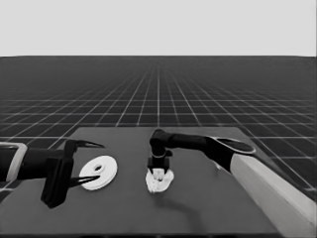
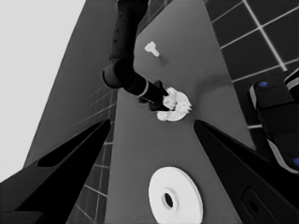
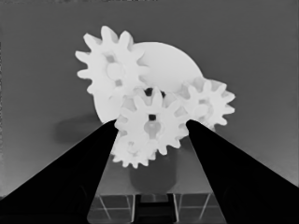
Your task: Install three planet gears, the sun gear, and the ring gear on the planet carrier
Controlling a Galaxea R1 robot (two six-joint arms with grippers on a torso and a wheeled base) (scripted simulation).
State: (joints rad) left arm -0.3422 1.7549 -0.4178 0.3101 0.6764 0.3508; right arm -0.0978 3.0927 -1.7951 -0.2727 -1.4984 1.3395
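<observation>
Fingers of the right gripper are gripping a small gear above the smaller round part; two gears are sitting at its ten and three o'clock.

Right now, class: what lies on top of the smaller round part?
Four gears crowd the smaller round part; the right gripper straddles the middle one. They cover part of its central hole and much of its face.

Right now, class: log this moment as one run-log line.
right hand: shut on gear over smaller round part | other gears seated | left hand: parked, open, by larger round part
</observation>
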